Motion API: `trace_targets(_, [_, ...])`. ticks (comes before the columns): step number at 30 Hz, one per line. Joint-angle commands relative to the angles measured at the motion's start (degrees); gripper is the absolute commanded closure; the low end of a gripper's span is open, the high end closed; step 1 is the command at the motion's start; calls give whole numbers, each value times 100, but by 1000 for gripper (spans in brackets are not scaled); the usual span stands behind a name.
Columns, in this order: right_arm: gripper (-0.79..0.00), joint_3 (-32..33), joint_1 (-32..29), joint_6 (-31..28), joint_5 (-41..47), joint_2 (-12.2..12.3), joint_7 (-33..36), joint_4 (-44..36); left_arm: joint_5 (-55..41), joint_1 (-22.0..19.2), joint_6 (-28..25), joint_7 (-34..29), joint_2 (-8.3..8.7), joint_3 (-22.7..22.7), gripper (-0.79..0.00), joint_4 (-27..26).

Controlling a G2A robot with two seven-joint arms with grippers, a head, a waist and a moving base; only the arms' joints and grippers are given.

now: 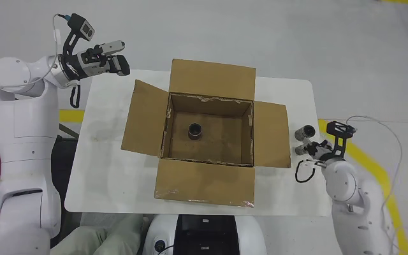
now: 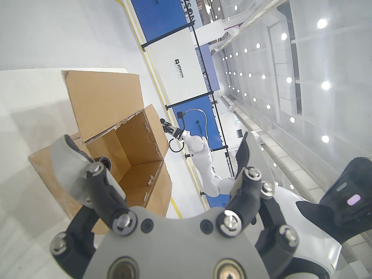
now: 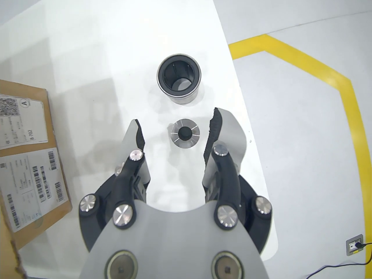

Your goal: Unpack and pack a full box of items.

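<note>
An open cardboard box (image 1: 207,131) stands mid-table with its flaps spread; one dark metal cylinder (image 1: 195,132) lies inside it, also visible as the cylinder (image 2: 105,162) past a box wall. Beside the box, near the table's right edge, stand a large hollow metal sleeve (image 3: 179,78) and a small slotted metal collet (image 3: 184,133), seen from above as the sleeve (image 1: 305,133) and collet (image 1: 300,150). My right gripper (image 3: 176,130) is open, its fingers on either side of the collet without touching it. My left gripper (image 2: 157,149) is open and holds nothing, raised off the table's far left corner (image 1: 116,58).
The white table (image 1: 102,159) has bare surface left of the box and a narrow strip on the right. A box flap (image 3: 29,149) with printed labels lies close to my right gripper. Yellow floor tape (image 3: 319,68) runs beyond the table edge.
</note>
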Motion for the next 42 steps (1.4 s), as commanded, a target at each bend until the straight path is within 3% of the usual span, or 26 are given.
trace_targets(1, [-474, 22, -48, 36, -10, -1, -26, -161, 0, 0, 0, 0, 0, 0, -785, 0])
trace_targets(8, [-480, 0, -121, 57, -143, -1, -88, -779, 0, 0, 0, 0, 0, 0, -785, 0])
trace_targets(12, [-551, -113, -192, -64, -127, -7, -143, -1230, 0, 0, 0, 0, 0, 0, -785, 0])
trace_targets(15, [-560, -240, -243, -177, -184, -10, -192, -1553, 0, 0, 0, 0, 0, 0, -785, 0])
trace_targets(23, [-536, -901, -62, -683, -154, -21, -146, -2139, 0, 0, 0, 0, 0, 0, -785, 0])
trace_targets(37, [-453, -2721, 1222, -1153, -475, -141, 313, -1455, 0, 0, 0, 0, 0, 0, -785, 0])
trace_targets(42, [-474, -3150, 1655, -1184, -351, -213, 381, -990, 0, 0, 0, 0, 0, 0, -785, 0])
